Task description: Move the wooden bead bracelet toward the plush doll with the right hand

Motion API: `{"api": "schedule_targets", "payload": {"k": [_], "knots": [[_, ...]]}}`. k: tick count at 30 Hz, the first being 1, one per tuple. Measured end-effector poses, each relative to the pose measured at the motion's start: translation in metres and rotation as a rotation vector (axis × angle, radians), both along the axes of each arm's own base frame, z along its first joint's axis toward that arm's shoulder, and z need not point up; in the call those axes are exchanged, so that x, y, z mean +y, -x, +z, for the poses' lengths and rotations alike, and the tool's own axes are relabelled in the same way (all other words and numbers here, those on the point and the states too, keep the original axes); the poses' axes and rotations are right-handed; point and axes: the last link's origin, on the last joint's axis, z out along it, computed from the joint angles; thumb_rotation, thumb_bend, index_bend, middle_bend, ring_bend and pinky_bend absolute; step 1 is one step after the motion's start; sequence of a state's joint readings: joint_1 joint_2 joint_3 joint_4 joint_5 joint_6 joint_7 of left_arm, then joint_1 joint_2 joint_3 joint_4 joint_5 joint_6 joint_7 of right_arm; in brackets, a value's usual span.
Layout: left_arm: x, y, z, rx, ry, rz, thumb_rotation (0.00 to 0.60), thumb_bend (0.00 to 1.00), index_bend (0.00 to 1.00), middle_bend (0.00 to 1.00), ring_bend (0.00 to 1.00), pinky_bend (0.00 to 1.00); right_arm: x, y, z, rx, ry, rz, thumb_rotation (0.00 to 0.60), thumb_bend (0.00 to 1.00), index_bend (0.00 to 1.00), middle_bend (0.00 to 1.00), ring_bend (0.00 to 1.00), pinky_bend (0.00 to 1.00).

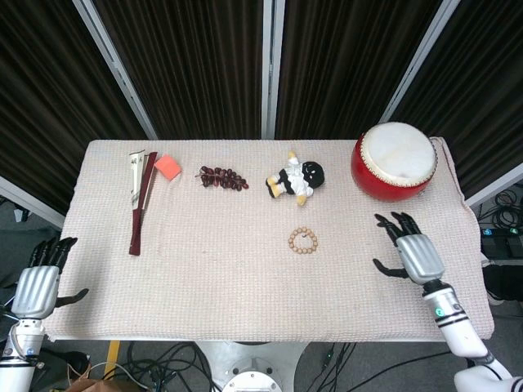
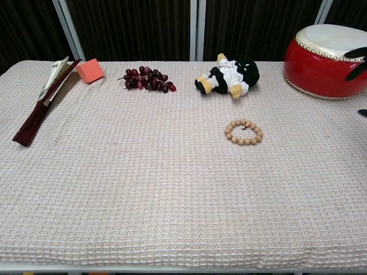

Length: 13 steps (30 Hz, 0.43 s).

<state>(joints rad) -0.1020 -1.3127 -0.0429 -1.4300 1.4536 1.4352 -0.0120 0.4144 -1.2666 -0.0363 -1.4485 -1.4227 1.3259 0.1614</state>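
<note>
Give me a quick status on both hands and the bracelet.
Right hand open, clear of wooden bead bracelet. Left hand open, off the table's edge. Bracelet flat on cloth, just short of plush doll. Nothing between them.

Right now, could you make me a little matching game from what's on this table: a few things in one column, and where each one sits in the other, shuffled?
Things:
1. wooden bead bracelet
2. red drum
3. folded fan
4. bunch of dark grapes

Places:
A. far right corner of the table
B. left side, beside the orange block
C. lying free, just in front of the plush doll
D. far edge, between the orange block and the plush doll

Pairs: 1-C, 2-A, 3-B, 4-D
</note>
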Motion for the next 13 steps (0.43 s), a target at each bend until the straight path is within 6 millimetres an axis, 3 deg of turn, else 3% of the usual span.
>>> {"api": "schedule_targets", "payload": {"k": [6, 13], "knots": [[0.0, -0.004, -0.002, 0.001, -0.007, -0.016, 0.6, 0.0, 0.11, 0.1, 0.0, 0.01, 0.055, 0.03, 0.035, -0.097, 0.157, -0.061, 0.561, 0.28, 0.02, 0.18, 0.0, 0.0], [0.0, -0.008, -0.002, 0.007, -0.013, -0.02, 0.6, 0.0, 0.11, 0.1, 0.0, 0.01, 0.085, 0.037, 0.049, -0.148, 0.17, -0.069, 0.561, 0.29, 0.02, 0.18, 0.0, 0.0]]}}
